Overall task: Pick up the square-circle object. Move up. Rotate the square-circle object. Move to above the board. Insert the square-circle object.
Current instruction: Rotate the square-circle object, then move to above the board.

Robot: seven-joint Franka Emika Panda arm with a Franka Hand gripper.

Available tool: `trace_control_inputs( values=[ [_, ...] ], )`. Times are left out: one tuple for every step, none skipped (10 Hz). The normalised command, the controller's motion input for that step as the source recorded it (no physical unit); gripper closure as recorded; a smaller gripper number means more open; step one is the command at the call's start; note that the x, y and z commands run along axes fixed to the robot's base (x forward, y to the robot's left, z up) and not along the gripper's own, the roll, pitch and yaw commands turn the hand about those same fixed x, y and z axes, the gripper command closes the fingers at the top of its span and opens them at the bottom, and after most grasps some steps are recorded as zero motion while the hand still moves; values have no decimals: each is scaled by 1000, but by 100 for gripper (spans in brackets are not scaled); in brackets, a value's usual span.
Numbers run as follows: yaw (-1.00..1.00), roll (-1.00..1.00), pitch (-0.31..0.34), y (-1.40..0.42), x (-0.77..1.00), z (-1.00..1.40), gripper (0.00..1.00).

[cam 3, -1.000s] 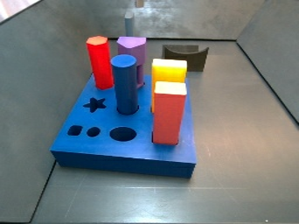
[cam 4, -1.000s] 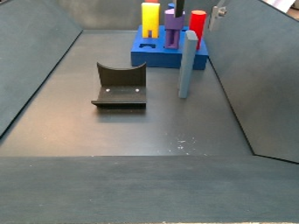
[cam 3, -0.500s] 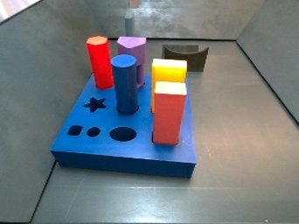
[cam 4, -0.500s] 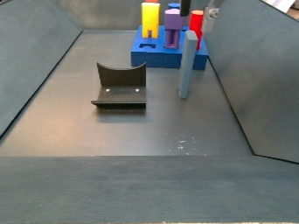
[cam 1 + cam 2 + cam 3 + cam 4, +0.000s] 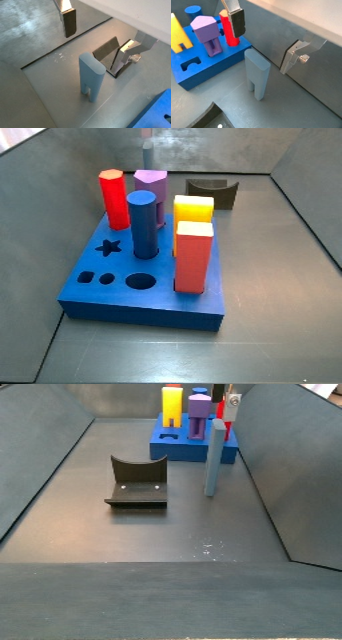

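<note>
Nothing yet picked up. Square-circle object seen upright on floor, legs down, just beside board, below gripper. Gripper held open and empty above object; fingers spread. Grasp, lift, rotation, transfer and insertion judged outstanding.

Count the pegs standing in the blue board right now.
5 in the board: red peg, purple peg, dark blue cylinder, yellow block, red-orange block. The gripper, above the floor, holds nothing. None seem hidden.
</note>
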Motion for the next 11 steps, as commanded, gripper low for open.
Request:
trace_control_inputs(
  values=[
    [-157,37,39,0,0,-1000,0],
    [-108,39,23,1,13,-1000,0],
    [-85,40,5,2,21,-1000,0],
    [-53,42,-25,0,13,-913,0],
    [-43,43,-37,0,10,-810,0],
    [-38,43,-50,0,5,-601,0],
    [-37,41,-49,0,8,-443,0],
    [-36,38,-44,1,14,-238,0],
    [-36,37,-43,0,0,0,100],
    [-354,-38,-1,-177,-141,1000,100],
    [-330,-38,5,-175,-144,1000,100]
  ],
)
